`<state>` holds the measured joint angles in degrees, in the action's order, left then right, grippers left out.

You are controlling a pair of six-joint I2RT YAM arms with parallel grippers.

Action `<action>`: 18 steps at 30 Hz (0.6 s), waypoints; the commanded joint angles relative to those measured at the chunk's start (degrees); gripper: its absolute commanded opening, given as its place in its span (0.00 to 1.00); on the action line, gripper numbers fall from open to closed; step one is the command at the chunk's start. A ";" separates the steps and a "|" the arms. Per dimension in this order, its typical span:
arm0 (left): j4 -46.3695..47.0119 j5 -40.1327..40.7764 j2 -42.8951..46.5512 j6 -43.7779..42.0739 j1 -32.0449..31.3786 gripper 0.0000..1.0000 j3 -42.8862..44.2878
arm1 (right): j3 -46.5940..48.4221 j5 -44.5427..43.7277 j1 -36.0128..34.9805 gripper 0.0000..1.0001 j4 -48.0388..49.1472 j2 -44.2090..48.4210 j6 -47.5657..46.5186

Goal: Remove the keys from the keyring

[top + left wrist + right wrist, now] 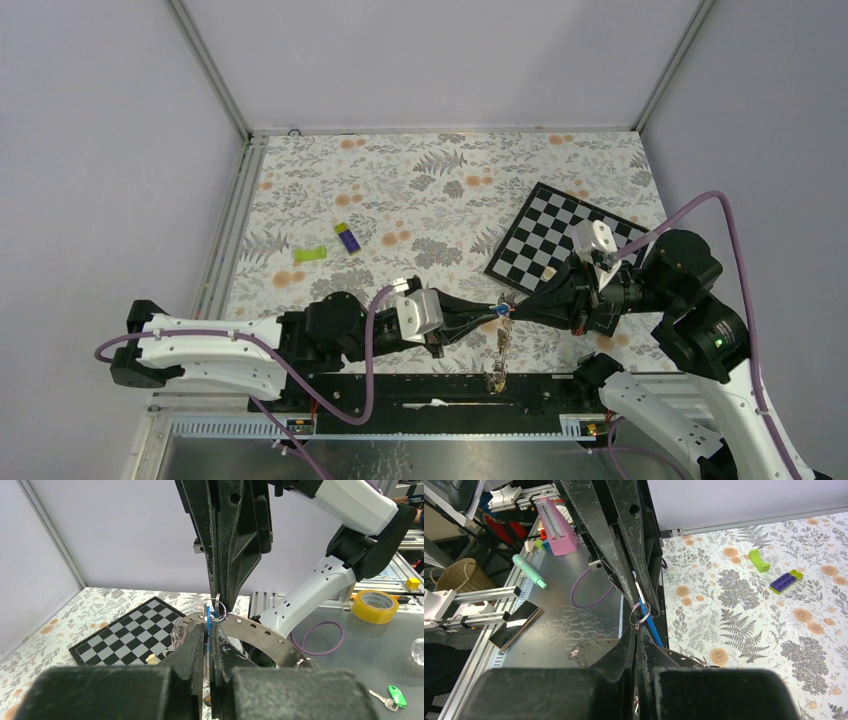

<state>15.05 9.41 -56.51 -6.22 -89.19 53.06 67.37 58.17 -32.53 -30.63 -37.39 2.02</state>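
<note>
The keyring (260, 633), a flat grey metal ring with holes along its rim, hangs on edge above the table's near edge between my two grippers. My left gripper (208, 630) is shut on a blue key (206, 619), which hangs from a small split ring (218, 611) on the keyring's rim. My right gripper (638, 632) faces it tip to tip, shut on that split ring (640, 615). In the top view, the left gripper (492, 311) and right gripper (522, 311) nearly touch. More keys (496, 352) dangle below them.
A chessboard (565, 240) lies at the back right, just behind the right arm. A purple-and-green block (347, 238) and a green piece (310, 254) lie on the floral cloth to the left. The black rail (450, 385) runs under the hanging keys.
</note>
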 commanded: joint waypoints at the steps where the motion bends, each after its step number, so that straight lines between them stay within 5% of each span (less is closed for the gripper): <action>1: 1.91 -1.10 -0.91 -0.94 -0.10 0.00 2.96 | -0.12 1.77 -0.23 0.00 4.66 -0.23 1.14; 18: 0.07 -0.72 -1.07 -0.71 -0.05 0.00 3.02 | 2.04 1.11 -0.17 0.00 2.76 0.91 0.32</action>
<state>12.95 9.23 -58.43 -6.61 -89.19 53.65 67.05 59.09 -32.53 -29.47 -37.10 2.68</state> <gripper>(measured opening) 0.039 0.019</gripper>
